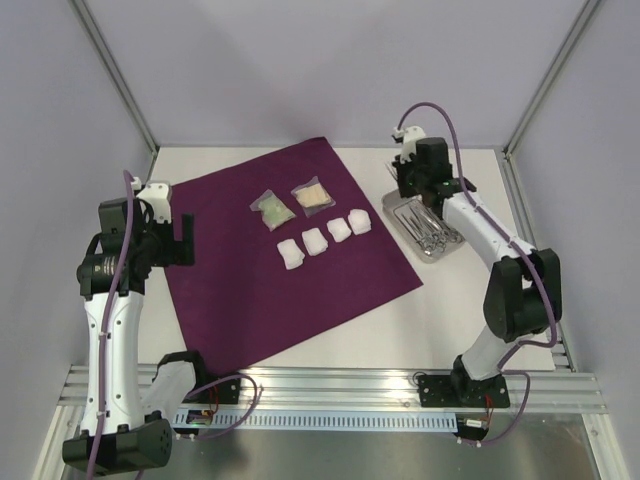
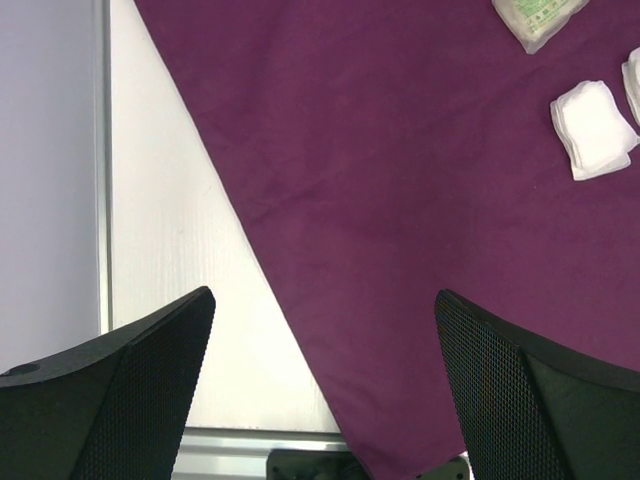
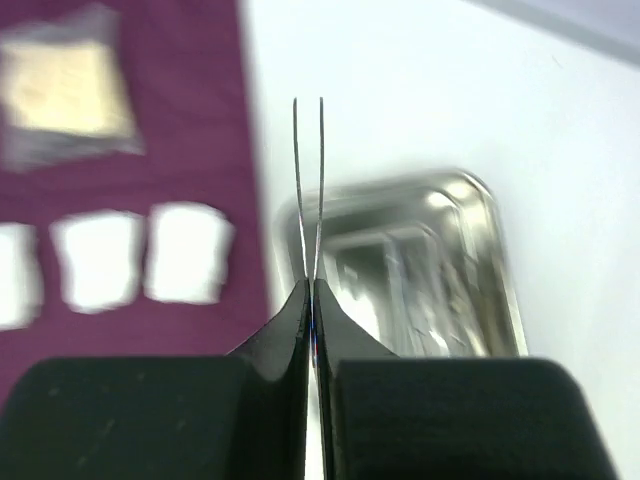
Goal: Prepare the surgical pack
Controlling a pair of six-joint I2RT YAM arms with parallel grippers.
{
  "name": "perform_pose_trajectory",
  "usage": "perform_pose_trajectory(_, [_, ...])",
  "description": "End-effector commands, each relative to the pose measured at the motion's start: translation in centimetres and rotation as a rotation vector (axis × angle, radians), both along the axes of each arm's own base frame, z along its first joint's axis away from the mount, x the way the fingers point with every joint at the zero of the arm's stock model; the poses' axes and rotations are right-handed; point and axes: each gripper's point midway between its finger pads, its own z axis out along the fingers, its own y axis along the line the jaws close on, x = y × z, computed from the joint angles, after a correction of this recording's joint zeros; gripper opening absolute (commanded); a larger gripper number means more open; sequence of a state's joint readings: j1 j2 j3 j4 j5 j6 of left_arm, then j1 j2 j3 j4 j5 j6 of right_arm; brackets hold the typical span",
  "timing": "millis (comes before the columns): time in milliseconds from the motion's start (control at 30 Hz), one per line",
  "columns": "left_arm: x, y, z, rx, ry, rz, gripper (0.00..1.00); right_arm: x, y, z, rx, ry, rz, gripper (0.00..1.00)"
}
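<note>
A deep-purple cloth (image 1: 260, 285) (image 2: 420, 200) lies spread on the table. On it sit several white gauze pads (image 1: 315, 241) (image 2: 592, 128) (image 3: 185, 250) in a row and two clear packets (image 1: 268, 207) (image 1: 312, 194) behind them. The steel tray (image 1: 452, 243) (image 3: 490, 215) with steel instruments (image 1: 428, 226) stands right of the cloth. Above the tray's far left end, my right gripper (image 1: 412, 186) (image 3: 312, 290) is shut on a thin two-bladed steel instrument (image 3: 308, 180) that sticks out forward. My left gripper (image 1: 185, 240) (image 2: 322, 320) hangs open and empty over the cloth's left edge.
Grey walls and metal frame posts (image 1: 120, 80) close in the white table (image 1: 460, 310) on three sides. An aluminium rail (image 1: 350, 385) with both arm bases runs along the near edge. Bare table shows left of the cloth (image 2: 170, 220) and in front of the tray.
</note>
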State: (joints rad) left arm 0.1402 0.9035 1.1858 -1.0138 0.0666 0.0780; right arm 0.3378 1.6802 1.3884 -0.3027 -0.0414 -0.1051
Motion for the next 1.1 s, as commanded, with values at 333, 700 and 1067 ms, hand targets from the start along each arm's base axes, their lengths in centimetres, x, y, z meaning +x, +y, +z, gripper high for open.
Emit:
perform_pose_trajectory(333, [1.1, 0.3, 0.0, 0.016, 0.017, -0.020, 1.00, 1.3, -14.4, -10.8, -0.241, 0.217, -0.078, 0.01])
perform_pose_trajectory(700, [1.7, 0.3, -0.4, 0.008, 0.038, -0.026, 1.00, 0.8, -16.8, -15.0, -0.287, 0.318, -0.095, 0.01])
perform_pose_trajectory(1067, [1.6, 0.3, -0.1, 0.010, 0.030, -0.026, 1.00, 0.6, -17.4, -14.9, -0.306, 0.332, -0.130, 0.18])
